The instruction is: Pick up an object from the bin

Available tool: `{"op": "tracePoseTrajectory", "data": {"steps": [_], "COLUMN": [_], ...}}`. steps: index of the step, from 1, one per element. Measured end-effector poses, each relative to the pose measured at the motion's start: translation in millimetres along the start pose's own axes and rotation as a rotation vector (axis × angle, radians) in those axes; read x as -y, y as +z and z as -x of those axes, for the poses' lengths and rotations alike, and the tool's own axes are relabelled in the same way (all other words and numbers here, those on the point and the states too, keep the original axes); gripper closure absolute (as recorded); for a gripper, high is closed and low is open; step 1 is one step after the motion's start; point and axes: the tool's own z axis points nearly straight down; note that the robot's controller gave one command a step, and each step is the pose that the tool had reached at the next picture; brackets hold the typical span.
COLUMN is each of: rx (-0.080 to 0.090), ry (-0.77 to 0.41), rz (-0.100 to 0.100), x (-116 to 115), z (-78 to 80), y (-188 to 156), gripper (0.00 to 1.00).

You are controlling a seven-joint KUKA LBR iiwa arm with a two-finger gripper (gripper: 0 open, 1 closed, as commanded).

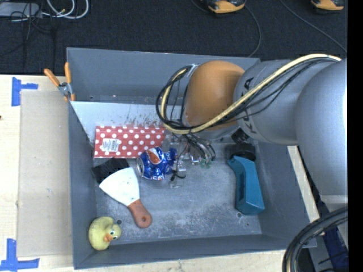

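From my console, starting farthest left of the gripper (180,166) and well below it, I see a yellow duck (104,232) in the near left corner of the bin (193,211), lying apart from everything else. Up and to the right of the duck, still left of the gripper and a little lower, is a scraper (125,190) with a white blade and a brown handle; the handle points down toward the near wall. Above the blade, a black thing (110,168) lies flat, partly tucked under a red box (129,140) with white dots. That box sits to the gripper's upper left, against the pale sloping wall.

Next comes a crushed blue can (154,163), just beside the gripper on its left and touching it as far as I can see. It lies between the box above and the blade below, its left end close to the blade's upper edge. I can't tell whether the gripper is wide or narrow, or whether the can is inside it; the metal parts there run together from this angle. The gripper is low, near the bin floor, under the arm's orange cover (212,92) and looped cables (170,103).

To the gripper's right, well apart, a teal tool (248,188) lies lengthwise on the floor, with a black piece (241,151) at its upper end.
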Motion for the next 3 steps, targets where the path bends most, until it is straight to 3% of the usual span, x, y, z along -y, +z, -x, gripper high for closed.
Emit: {"op": "tracePoseTrajectory", "data": {"steps": [1, 2, 3], "rx": [-0.007, -0.001, -0.007], "ry": [0.142, 0.186, 0.163], "rz": [-0.001, 0.001, -0.001], "x": [8, 12, 33], "z": [1.6, -14.0, -11.9], "y": [21, 45, 51], "gripper": [0.00, 0.00, 0.00]}}
